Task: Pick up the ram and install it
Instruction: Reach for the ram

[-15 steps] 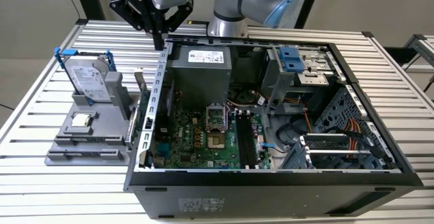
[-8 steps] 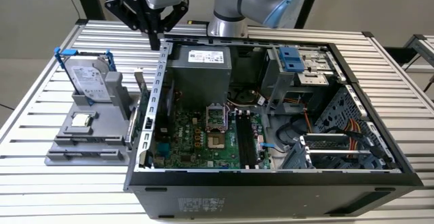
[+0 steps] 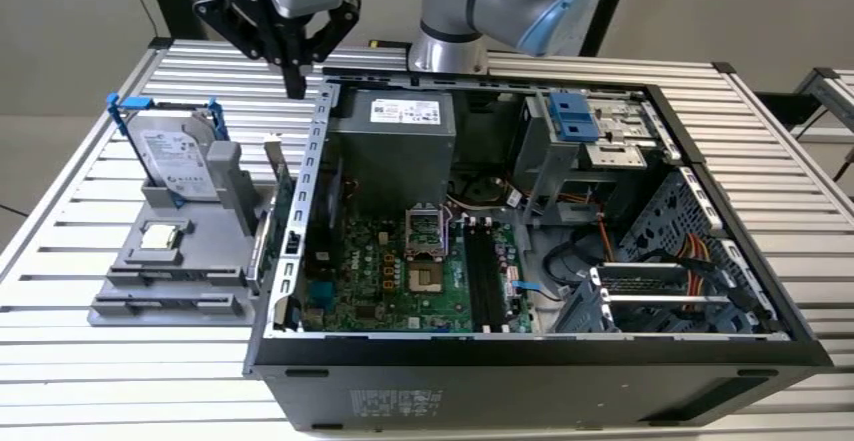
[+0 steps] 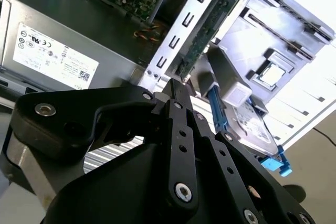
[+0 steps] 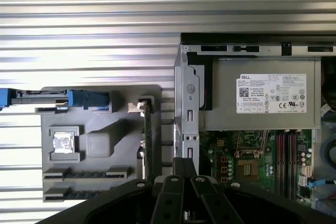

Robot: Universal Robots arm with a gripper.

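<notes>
looks to be the approach step, nothing grasped yet. hangs the black gripper point(image 3: 294, 89) above and near the thin blue-green ram stick point(image 3: 278, 171), upright on its edge in the grey plastic fixture point(image 3: 147, 306) just beside the open black computer case point(image 3: 534, 373). fingers point(image 5: 179, 167) closed together, empty. likely calls for parting them and aligning over the stick's top edge.

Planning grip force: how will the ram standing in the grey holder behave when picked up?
The ram is a thin bare circuit board, so probably stiff and light, yet fragile. It stands on edge in a slot of the grey holder, so a sideways push would likely tilt or jam it.
</notes>
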